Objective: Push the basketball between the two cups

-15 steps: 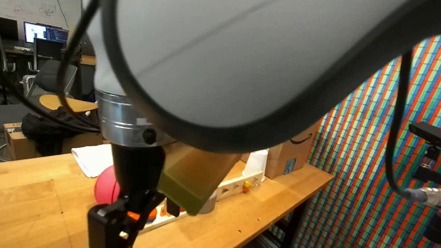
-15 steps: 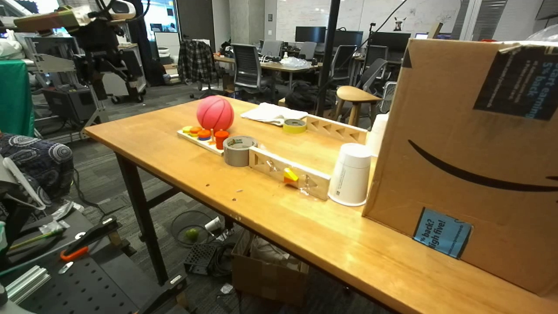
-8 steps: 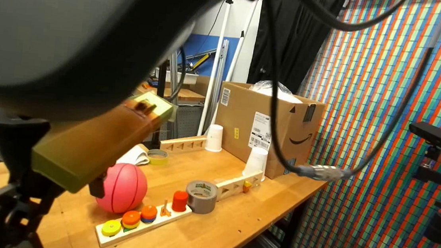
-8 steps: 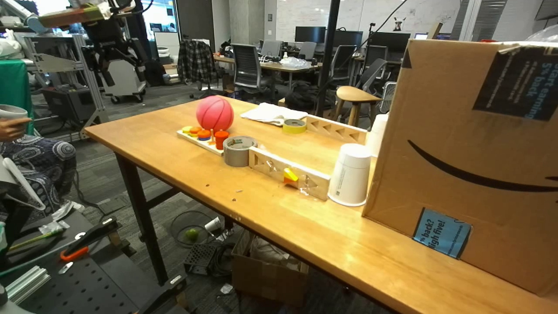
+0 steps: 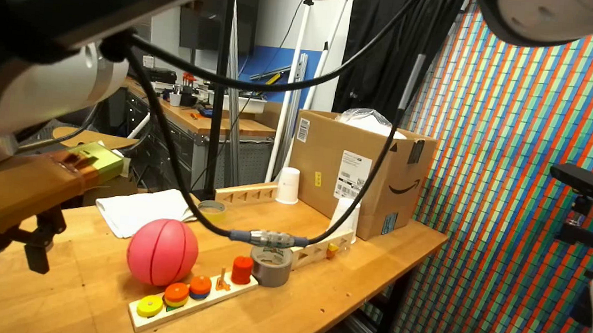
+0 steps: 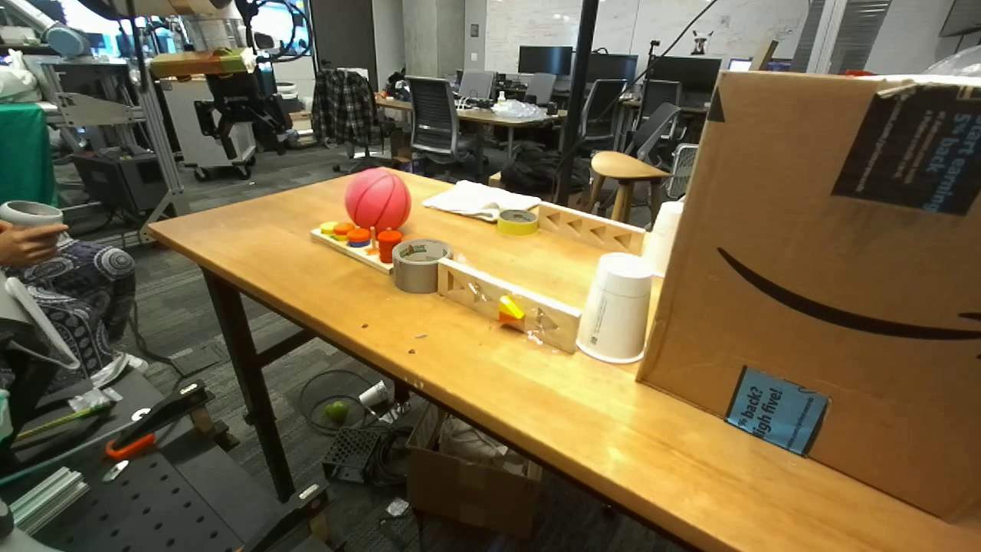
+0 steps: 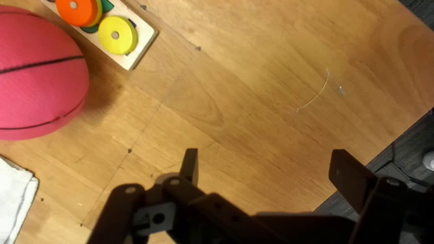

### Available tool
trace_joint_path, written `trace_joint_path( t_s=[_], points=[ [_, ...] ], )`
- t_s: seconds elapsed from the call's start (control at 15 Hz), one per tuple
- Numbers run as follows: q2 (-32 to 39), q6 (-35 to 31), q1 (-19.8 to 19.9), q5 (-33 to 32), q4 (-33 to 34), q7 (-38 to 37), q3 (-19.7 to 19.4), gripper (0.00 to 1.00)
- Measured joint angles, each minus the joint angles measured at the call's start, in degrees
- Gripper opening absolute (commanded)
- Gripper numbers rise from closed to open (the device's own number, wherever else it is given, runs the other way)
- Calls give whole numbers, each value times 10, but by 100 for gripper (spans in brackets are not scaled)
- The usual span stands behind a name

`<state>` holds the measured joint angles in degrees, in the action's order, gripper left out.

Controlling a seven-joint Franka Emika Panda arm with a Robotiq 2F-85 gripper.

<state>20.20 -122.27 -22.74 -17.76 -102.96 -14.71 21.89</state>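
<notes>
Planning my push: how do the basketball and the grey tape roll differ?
The basketball is pinkish-red with dark seams; the grey tape roll has printing inside its core. The basketball is a sphere, clearly bigger; the grey tape roll is a low ring lying flat. Both rest on the wooden table.

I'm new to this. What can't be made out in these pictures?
Wrist view: part of the basketball, cut off by the left edge.
Wrist view: base of the tool, cut off by the bottom edge.
In an exterior view: farther cup, partly behind the cardboard box.
In an exterior view: white label, print too small.
</notes>
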Motion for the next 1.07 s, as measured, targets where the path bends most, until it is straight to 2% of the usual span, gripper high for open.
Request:
trace_joint_path(
  t_s=[0.2, 0.47, 0.73, 1.07],
  points=[
    [40, 3, -16, 0, 50, 2, -29, 100],
    [56, 3, -18, 0, 75, 2, -65, 100],
    [60, 6, -14, 9, 66, -1, -95, 100],
    [62, 15, -6, 35, 19, -27, -109, 100]
  ],
)
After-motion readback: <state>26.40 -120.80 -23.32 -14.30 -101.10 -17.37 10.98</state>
